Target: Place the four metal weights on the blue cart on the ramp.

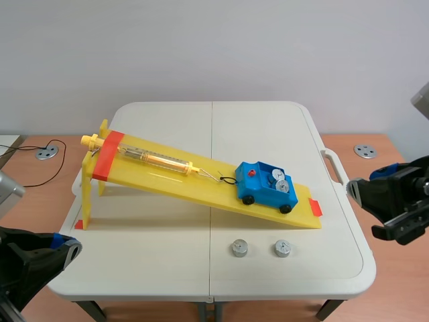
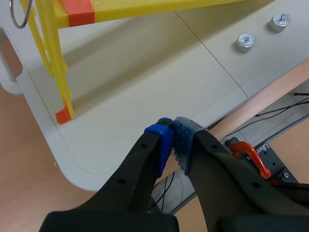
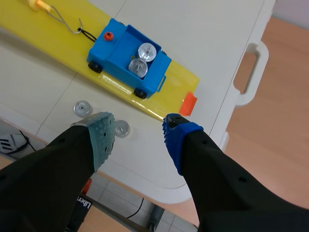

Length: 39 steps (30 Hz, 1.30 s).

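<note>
Below the ramp (image 1: pixel 175 182) on the tabletop (image 1: pixel 167 131), two dense, probably slick metal weights (image 1: pixel 240 248) await a pinch at their knobs, two more sit in the blue cart (image 1: pixel 267 189); right fingers (image 3: pixel 100 135) partly open, left fingers (image 2: pixel 184 142) closed, empty.

A white table (image 1: pixel 268 127) stands before a plain pale wall (image 1: pixel 214 47).

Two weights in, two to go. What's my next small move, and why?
Probably lower the open right gripper onto the nearer loose weight: two weights sit in the blue cart, two lie on the table, and this one lies closest to it.
</note>
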### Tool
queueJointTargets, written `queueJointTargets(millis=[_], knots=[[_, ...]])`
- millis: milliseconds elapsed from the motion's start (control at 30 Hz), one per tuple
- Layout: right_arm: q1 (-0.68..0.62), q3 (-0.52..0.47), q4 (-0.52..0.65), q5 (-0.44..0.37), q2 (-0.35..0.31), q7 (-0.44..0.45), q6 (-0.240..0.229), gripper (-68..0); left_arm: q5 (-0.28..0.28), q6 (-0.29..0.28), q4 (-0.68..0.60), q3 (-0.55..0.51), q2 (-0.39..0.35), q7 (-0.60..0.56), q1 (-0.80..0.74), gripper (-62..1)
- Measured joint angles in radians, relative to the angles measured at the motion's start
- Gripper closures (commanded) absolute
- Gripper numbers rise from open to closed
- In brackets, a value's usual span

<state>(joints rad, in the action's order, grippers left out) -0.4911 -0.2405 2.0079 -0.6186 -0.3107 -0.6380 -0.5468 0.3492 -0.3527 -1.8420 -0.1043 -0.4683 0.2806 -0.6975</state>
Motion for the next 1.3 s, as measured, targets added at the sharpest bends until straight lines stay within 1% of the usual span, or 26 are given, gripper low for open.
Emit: queueJointTargets(millis=[67, 167, 267, 367, 533, 733, 967, 1067, 1167, 1300], knots=[[-0.004, 0.005, 0.000, 0.003, 0.000, 0.000, 0.000, -24.7, 0.000, 0.000, 0.000, 0.000, 0.000, 0.000, 0.000, -5.1], [-0.003, 0.038, 0.000, 0.034, 0.000, 0.011, 0.000, -24.6, 0.000, 0.000, 0.000, 0.000, 0.000, 0.000, 0.000, -5.1], [-0.002, 0.105, -0.006, 0.098, 0.000, 0.040, 0.011, -24.7, 0.000, 0.000, 0.000, 0.000, 0.000, 0.000, 0.000, -5.1], [0.015, 0.191, -0.039, 0.171, 0.000, 0.078, 0.026, -24.7, 0.000, 0.000, 0.000, 0.000, 0.000, 0.000, 0.000, -5.1], [0.093, 0.314, -0.152, 0.289, 0.019, 0.126, 0.060, -24.9, 0.000, 0.000, 0.000, 0.000, 0.000, 0.000, 0.000, -5.1], [0.199, 0.421, -0.319, 0.387, 0.069, 0.167, 0.093, -24.9, 0.000, 0.000, 0.000, 0.000, 0.000, 0.000, 0.000, -5.1], [0.288, 0.533, -0.494, 0.474, 0.125, 0.222, 0.143, -24.9, 0.000, 0.000, 0.000, 0.000, 0.000, 0.000, 0.000, -5.1], [0.316, 0.563, -0.551, 0.503, 0.151, 0.245, 0.151, -24.9, 0.000, 0.000, 0.000, 0.000, 0.000, 0.000, 0.000, -5.1], [0.345, 0.591, -0.603, 0.530, 0.174, 0.260, 0.177, -24.9, 0.000, 0.000, 0.000, 0.000, 0.000, 0.000, 0.000, -5.1], [0.386, 0.623, -0.672, 0.556, 0.198, 0.277, 0.196, -24.8, 0.000, 0.000, 0.000, 0.000, 0.000, 0.000, 0.000, -5.1]])
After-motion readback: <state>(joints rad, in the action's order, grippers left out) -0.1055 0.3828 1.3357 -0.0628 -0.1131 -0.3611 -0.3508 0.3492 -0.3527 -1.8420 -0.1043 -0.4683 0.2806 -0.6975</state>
